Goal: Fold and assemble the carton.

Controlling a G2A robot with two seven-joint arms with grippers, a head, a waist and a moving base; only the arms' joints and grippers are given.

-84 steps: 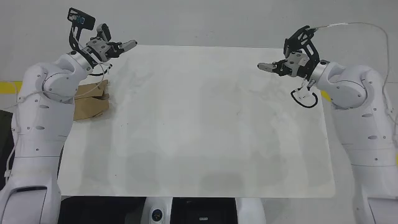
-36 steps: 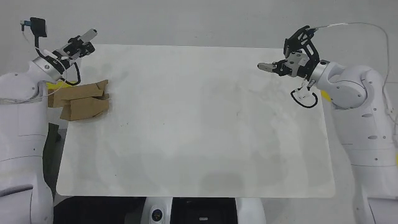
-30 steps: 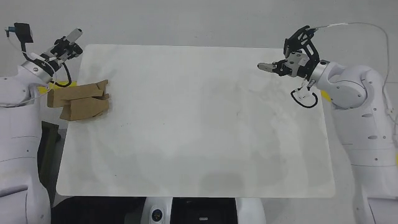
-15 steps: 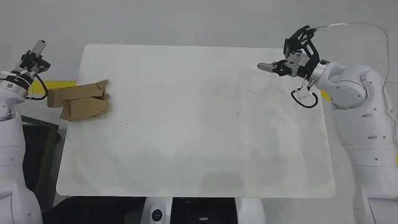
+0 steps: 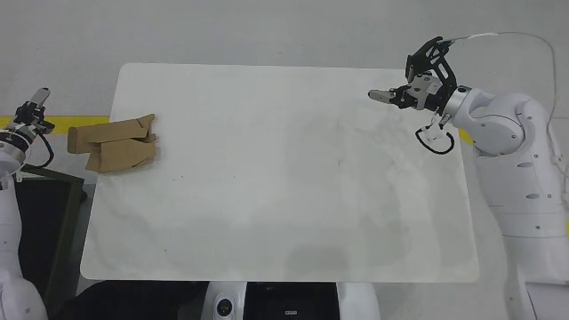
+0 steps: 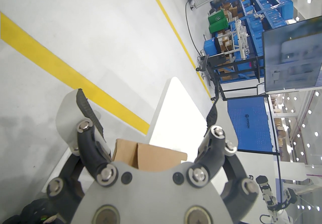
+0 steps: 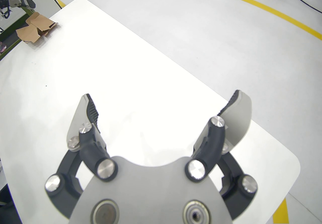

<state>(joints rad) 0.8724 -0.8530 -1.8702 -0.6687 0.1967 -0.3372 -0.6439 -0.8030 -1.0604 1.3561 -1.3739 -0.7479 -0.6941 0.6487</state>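
- Your carton (image 5: 114,143) is a flattened brown cardboard piece at the middle left of the top view. It lies across the left edge of the table (image 5: 284,231), with a good part of it hanging past the rim. Any shove toward the left of the frame could tip it off, so I'd go for pulling it inward first.
- It looks like loose flaps stacked on each other. If you pinch only the top layer, the rest might swing open or slide away.
- Your left gripper (image 6: 147,100) is at the far left edge of the top view, off the table and a bit beyond the carton. Its fingers are spread wide with nothing in them. Coming in from out there, a low approach might clip the table rim or knock the overhanging flap.
- Your right gripper (image 7: 161,94) is at the upper right of the top view, over the table's far right side and well apart from the carton. It's also spread wide and empty. It can't brace anything from there, so a one-armed fold would probably just skate the cardboard around.
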